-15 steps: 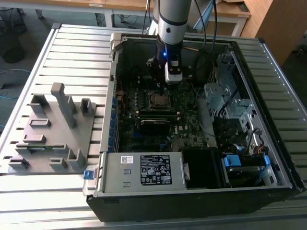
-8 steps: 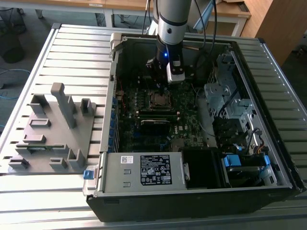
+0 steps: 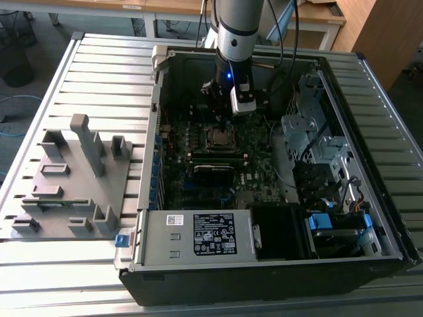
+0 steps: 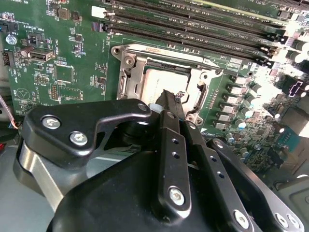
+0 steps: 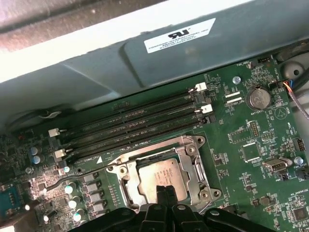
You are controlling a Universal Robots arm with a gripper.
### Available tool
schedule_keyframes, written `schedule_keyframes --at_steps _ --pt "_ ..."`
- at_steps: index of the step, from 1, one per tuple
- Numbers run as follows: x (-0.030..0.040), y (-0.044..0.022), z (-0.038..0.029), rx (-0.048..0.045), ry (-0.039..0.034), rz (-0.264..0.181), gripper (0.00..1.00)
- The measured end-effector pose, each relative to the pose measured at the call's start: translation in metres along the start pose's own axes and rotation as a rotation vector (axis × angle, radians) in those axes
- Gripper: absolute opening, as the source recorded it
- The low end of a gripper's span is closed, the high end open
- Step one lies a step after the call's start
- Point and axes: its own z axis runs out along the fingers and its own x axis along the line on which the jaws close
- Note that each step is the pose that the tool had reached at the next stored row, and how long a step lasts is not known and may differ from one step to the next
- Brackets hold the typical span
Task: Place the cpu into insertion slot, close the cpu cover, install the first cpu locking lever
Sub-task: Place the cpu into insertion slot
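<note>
— What is the gripper (image 4: 166, 99) doing?

— Its two fingers are pressed together into one narrow dark tip, and I can make out nothing between them. In both wrist views that tip hangs right over the chip (image 5: 161, 174), close above its top. I cannot tell whether it touches.

— So which way does the chip lie from it?

— Straight below. The tip sits over the chip's near edge, not its middle. The chip is square, so it has no long axis to line up with, and its sides run parallel to the memory slots (image 5: 130, 123) just beside the socket (image 3: 220, 137).

— And how does the chip look?

— It is a flat, dull silver-grey square with faint print, and it lies level in the socket. The cover (image 5: 192, 169), a thin silvery frame, appears to lie flat around it, with the chip showing through its window.

— Any lever?

— A thin metal rod (image 5: 72, 176) runs out from one corner of the socket, past the ends of the slots. I cannot say whether it is hooked down.

— Where is all this?

— On the green board inside the open computer case (image 3: 156, 105), under the arm, towards the far side in the exterior view.
</note>
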Motion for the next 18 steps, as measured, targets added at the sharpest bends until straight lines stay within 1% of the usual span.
schedule_keyframes --at_steps 3,8,10,12,15,18 --pt "0.0 0.0 0.0 0.0001 0.0 -0.002 0.1" --pt "0.0 0.0 0.0001 0.0006 -0.0001 -0.025 0.1" --pt "0.0 0.0 0.0001 0.0007 -0.0001 -0.027 0.1" --pt "0.0 0.0 0.0002 0.0001 -0.0012 -0.03 0.1" --pt "0.0 0.0 0.0006 -0.0045 -0.0092 -0.041 0.1" --pt "0.0 0.0 0.0012 -0.0119 -0.0205 -0.055 0.1"
